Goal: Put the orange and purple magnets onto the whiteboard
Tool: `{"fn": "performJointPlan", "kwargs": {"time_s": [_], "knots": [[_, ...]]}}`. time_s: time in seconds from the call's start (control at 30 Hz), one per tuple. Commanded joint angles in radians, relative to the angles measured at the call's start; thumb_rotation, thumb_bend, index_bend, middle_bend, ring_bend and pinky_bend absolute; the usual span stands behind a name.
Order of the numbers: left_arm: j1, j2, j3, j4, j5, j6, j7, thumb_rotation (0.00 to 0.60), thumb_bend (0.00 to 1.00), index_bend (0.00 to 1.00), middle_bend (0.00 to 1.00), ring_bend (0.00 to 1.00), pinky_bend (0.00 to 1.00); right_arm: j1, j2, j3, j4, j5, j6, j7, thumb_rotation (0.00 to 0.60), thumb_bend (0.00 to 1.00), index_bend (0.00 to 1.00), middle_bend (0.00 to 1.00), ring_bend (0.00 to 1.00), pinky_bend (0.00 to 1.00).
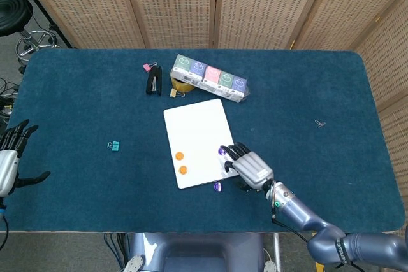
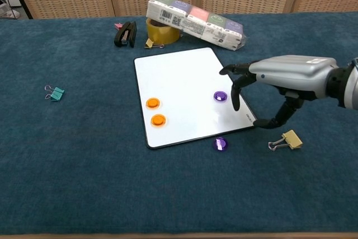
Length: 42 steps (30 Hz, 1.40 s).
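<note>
Magnets first: two orange magnets (image 2: 152, 103) and one purple magnet (image 2: 220, 96) sit on the whiteboard (image 2: 179, 76), while a second purple magnet (image 2: 220, 144) lies on the desk (image 2: 84, 155) just off the board's near edge. My right robot hand (image 2: 279, 82) hovers beside that corner, released, fingers apart, holding nothing. Reaching for the stray magnet, I could nudge the board, or it could snap to the edge. My left robot hand (image 1: 9, 157) waits far off, empty.
</note>
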Motion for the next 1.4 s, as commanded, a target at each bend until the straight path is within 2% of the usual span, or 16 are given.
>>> {"fn": "performJointPlan", "kwargs": {"time_s": [0.03,0.4,0.6,1.23,1.4], "knots": [[0.001,0.001,0.000,-0.001,0.002,0.002,-0.002,0.600,0.07,0.12,0.00,0.00,0.00,-0.014,-0.002,-0.015,0.001,-0.017,0.005,0.013,0.600,0.36,0.40,0.00,0.00,0.00],[0.009,0.013,-0.001,-0.004,0.010,0.016,-0.025,0.600,0.07,0.12,0.00,0.00,0.00,-0.028,-0.084,-0.024,0.052,-0.058,0.002,0.009,0.600,0.36,0.40,0.00,0.00,0.00],[0.010,0.017,0.001,-0.005,0.018,0.017,-0.032,0.600,0.07,0.12,0.00,0.00,0.00,-0.029,-0.139,-0.009,0.098,-0.028,-0.007,-0.034,0.600,0.36,0.39,0.00,0.00,0.00],[0.012,0.023,0.005,-0.007,0.026,0.018,-0.042,0.600,0.07,0.12,0.00,0.00,0.00,-0.039,-0.180,0.006,0.117,0.016,-0.015,-0.088,0.600,0.36,0.38,0.00,0.00,0.00],[0.013,0.024,0.005,-0.007,0.028,0.018,-0.045,0.600,0.06,0.12,0.00,0.00,0.00,-0.037,-0.183,0.011,0.116,0.024,-0.022,-0.090,0.600,0.36,0.34,0.00,0.00,0.00]]}}
